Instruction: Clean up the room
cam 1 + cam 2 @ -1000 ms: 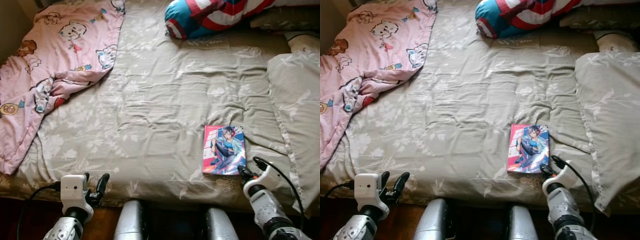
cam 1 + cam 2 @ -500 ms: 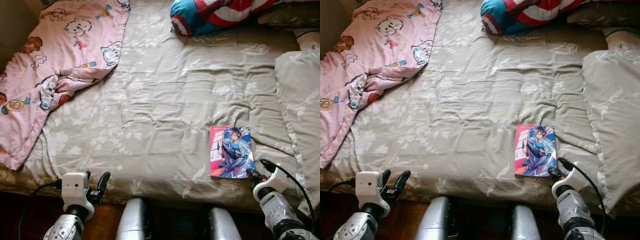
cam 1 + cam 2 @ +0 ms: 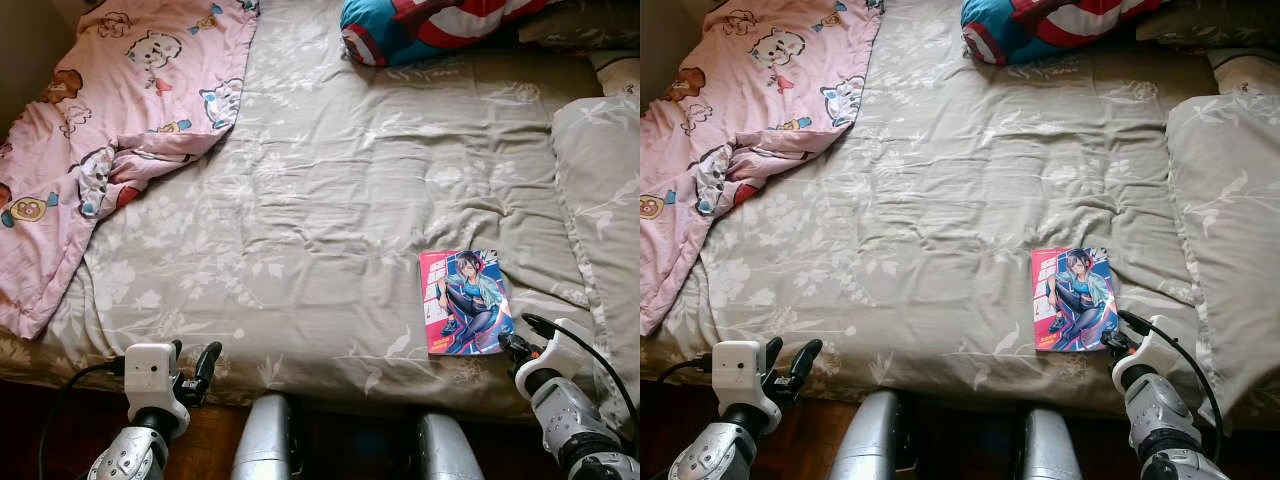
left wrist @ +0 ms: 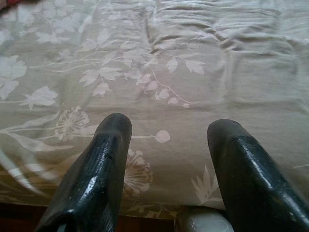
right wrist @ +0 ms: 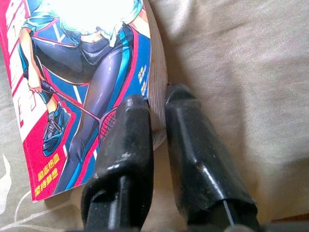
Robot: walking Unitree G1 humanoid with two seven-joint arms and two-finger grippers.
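A comic book (image 3: 467,302) with a pink and blue cover lies flat on the grey floral bedspread (image 3: 310,200), near the bed's front edge on the right. My right gripper (image 3: 510,347) sits at the book's near right corner. In the right wrist view its two fingers (image 5: 125,145) stand nearly together, one over the cover (image 5: 82,87) and one beside the page edge, with the book's edge visible between them. At the bed's front edge on the left, my left gripper (image 3: 192,362) is open over bare bedspread (image 4: 169,58), holding nothing.
A crumpled pink cartoon blanket (image 3: 100,130) covers the bed's far left. A blue, red and white cushion (image 3: 430,25) lies at the head. A grey pillow (image 3: 605,200) runs along the right side. My silver legs (image 3: 265,440) stand against the bed's front edge.
The whole picture has shifted a little, so the camera moved. My right gripper stays at the book's near right corner. The left gripper holds its place.
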